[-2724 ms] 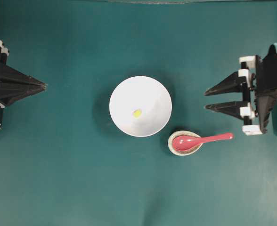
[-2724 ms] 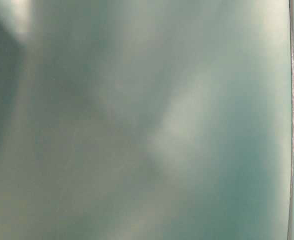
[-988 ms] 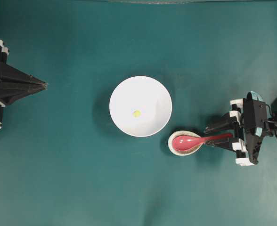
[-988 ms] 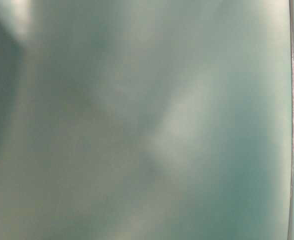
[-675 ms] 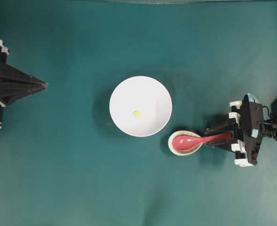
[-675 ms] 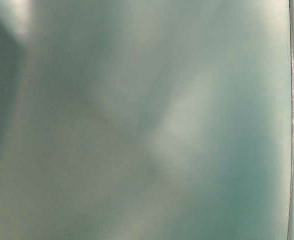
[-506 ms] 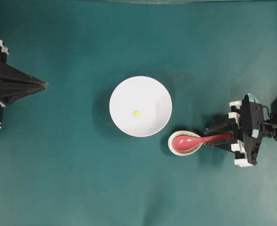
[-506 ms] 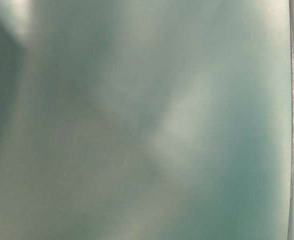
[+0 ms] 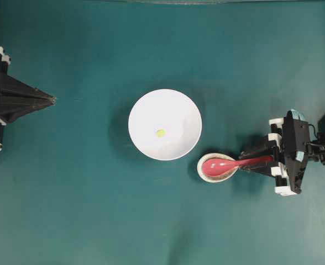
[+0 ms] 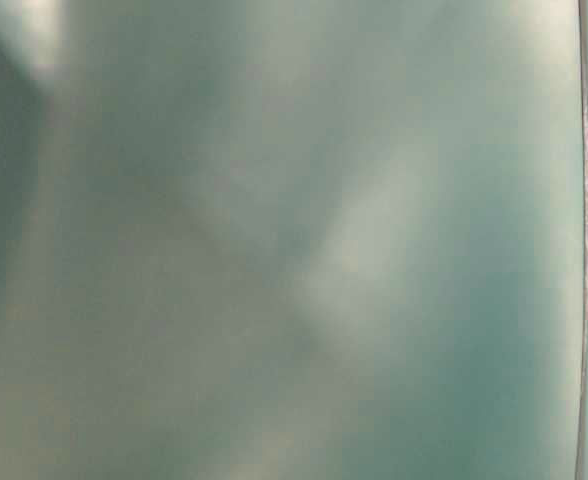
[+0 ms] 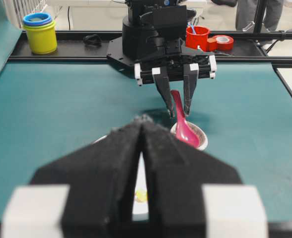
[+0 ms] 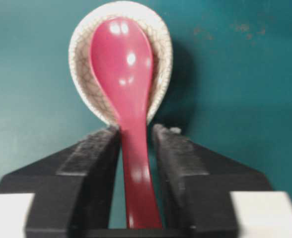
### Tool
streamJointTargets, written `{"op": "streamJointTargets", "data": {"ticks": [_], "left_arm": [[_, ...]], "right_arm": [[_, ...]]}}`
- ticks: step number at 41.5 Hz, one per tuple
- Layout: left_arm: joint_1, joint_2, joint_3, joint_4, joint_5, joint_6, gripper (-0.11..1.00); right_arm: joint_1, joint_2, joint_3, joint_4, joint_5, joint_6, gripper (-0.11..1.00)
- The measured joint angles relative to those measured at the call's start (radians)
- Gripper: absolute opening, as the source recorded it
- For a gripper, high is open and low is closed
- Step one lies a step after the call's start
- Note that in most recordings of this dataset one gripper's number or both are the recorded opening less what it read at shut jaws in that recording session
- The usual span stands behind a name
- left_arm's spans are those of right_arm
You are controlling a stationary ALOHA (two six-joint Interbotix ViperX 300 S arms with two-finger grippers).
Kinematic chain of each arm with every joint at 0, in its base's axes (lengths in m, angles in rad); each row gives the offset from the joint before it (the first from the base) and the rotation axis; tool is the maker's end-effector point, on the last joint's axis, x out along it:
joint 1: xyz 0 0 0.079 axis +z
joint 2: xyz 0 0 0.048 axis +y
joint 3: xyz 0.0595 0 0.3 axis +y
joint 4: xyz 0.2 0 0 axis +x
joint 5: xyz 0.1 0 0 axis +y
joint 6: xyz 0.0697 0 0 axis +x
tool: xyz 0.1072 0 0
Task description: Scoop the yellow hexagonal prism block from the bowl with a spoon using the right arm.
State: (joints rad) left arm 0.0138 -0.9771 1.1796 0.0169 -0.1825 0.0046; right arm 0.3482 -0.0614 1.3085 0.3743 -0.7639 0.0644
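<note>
Nearest the front edge of the teal tabletop [image 9: 96, 210], right of centre, a small crackle-glazed beige dish [image 9: 215, 180] is seen, and the oval head of the glossy red spoon [image 9: 229, 164] is cradled in it. The spoon's handle is stretched out to the right, away from the dish.

The handle is flanked by the two black fingers [image 12: 94, 153] of the right hand [image 9: 243, 162], one on each side and very close. One finger seems to be touching the handle, while a thin sliver of tabletop is seen beside the other. Whether the handle is actually clamped cannot be told. The spoon's head lies in the dish, not lifted.

Just beyond and to the left of the dish, nearly touching it, the large white bowl [image 9: 173, 105] is set at the middle of the tabletop. The yellow hexagonal prism block [image 9: 160, 133] is found inside it, on the bowl's floor, a little left of centre and well apart from the spoon.

Farther back, at the left edge, the left hand [image 9: 53, 100] is held above the tabletop with its fingers pressed together, nothing between them, pointing towards the bowl.

Little but a teal blur is given by the table-level view, with a sliver of the white bowl at its right edge.
</note>
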Motion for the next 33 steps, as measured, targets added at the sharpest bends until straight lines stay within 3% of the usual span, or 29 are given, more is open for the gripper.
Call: {"op": "streamJointTargets", "data": {"ticks": [3, 12, 23, 26, 33], "left_arm": [[0.000, 0.000, 0.000, 0.000, 0.002, 0.000, 0.00], [0.000, 0.000, 0.000, 0.000, 0.029, 0.000, 0.00], [0.000, 0.000, 0.000, 0.000, 0.054, 0.000, 0.00], [-0.002, 0.000, 0.002, 0.000, 0.060, 0.000, 0.00], [0.000, 0.000, 0.002, 0.000, 0.066, -0.008, 0.00]], "right_arm": [[0.000, 0.000, 0.000, -0.002, 0.000, -0.002, 0.21], [0.000, -0.014, -0.011, 0.000, 0.015, 0.000, 0.21], [0.002, -0.110, -0.061, 0.000, 0.187, -0.003, 0.19], [0.002, -0.129, -0.064, 0.000, 0.224, -0.003, 0.12], [0.002, -0.141, -0.067, 0.029, 0.241, -0.003, 0.08]]}}
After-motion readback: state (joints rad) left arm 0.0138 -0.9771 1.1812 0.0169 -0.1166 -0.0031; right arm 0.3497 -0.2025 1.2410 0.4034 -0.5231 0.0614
